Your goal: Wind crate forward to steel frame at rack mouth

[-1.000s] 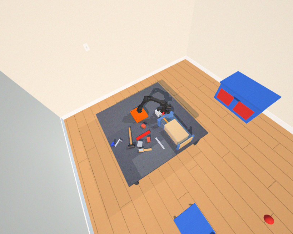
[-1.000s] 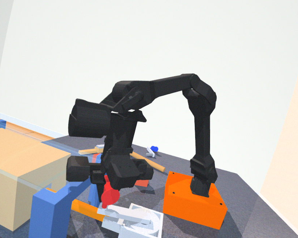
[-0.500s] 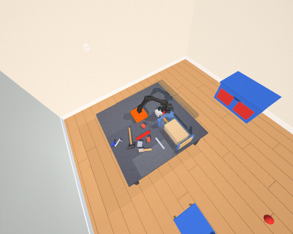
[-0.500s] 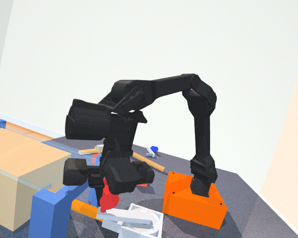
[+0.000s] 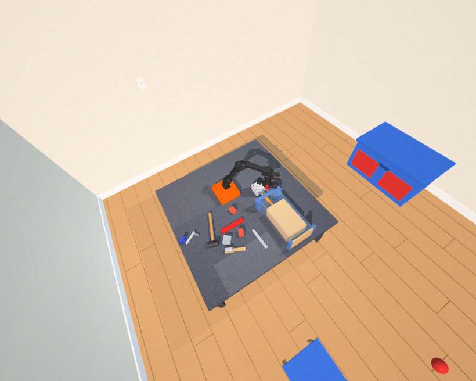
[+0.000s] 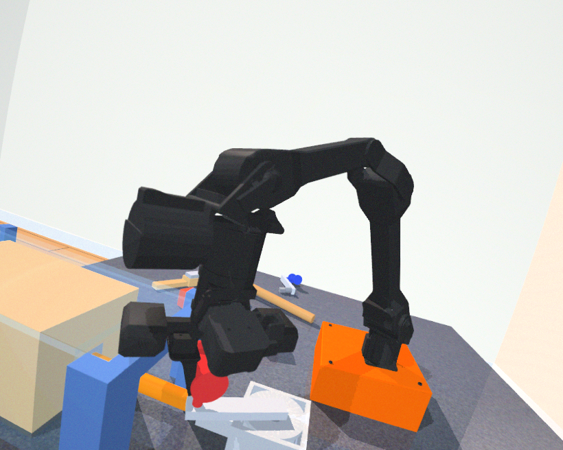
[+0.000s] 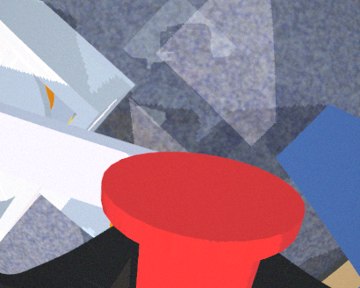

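Observation:
The tan crate (image 5: 287, 218) (image 6: 44, 290) sits flat inside the clear-panelled cubby. A gap shows in the top view between its front and the blue frame (image 5: 258, 203) (image 6: 85, 380) (image 7: 335, 154) at the mouth. An orange strap (image 5: 267, 199) (image 6: 163, 389) runs through the mouth to the white winch (image 5: 256, 189) (image 6: 253, 438). The handle's pale arm (image 6: 243, 409) (image 7: 54, 154) lies across the winch top. My gripper (image 5: 266, 186) (image 6: 198, 372) (image 7: 184, 226) is shut on the handle's red knob (image 6: 209, 382) (image 7: 204, 198), between winch and frame. The square key and hole are hidden.
The orange arm base (image 5: 225, 192) (image 6: 364, 382) stands beside the winch. A long-handled hammer (image 5: 211, 227), a red bar (image 5: 232, 225), red blocks, a grey block (image 5: 226, 239), a brush-like tool (image 5: 239, 249), a pale strip (image 5: 259, 238) and a blue-knobbed crank (image 5: 191, 237) lie on the bench.

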`<state>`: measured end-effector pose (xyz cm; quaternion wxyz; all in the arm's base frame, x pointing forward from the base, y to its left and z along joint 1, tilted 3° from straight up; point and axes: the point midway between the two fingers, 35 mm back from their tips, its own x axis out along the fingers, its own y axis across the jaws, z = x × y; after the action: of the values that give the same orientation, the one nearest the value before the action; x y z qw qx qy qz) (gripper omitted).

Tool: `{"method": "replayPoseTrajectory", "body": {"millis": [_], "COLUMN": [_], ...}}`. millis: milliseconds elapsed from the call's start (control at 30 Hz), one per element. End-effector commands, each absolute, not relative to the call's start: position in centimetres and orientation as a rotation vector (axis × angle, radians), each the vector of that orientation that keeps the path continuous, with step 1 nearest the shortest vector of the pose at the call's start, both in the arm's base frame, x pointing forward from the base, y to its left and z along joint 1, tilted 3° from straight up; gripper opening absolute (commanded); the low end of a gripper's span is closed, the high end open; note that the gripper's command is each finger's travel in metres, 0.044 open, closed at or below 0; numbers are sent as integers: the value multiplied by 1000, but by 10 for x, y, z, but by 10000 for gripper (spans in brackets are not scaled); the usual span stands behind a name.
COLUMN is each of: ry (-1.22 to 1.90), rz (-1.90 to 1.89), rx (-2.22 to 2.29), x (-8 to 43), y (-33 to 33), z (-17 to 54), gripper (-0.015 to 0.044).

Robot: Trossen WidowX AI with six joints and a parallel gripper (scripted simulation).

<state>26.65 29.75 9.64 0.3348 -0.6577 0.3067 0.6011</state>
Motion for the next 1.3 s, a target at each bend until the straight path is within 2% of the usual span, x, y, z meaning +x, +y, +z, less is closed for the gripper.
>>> {"method": "replayPoseTrajectory", "body": {"millis": [0,1267], "ry": [759,759], "rz": [1610,1613], "rx": [-1703,-1700], "x": [252,216], "y": [317,344], "z": [94,93], "gripper": [0,0]}}
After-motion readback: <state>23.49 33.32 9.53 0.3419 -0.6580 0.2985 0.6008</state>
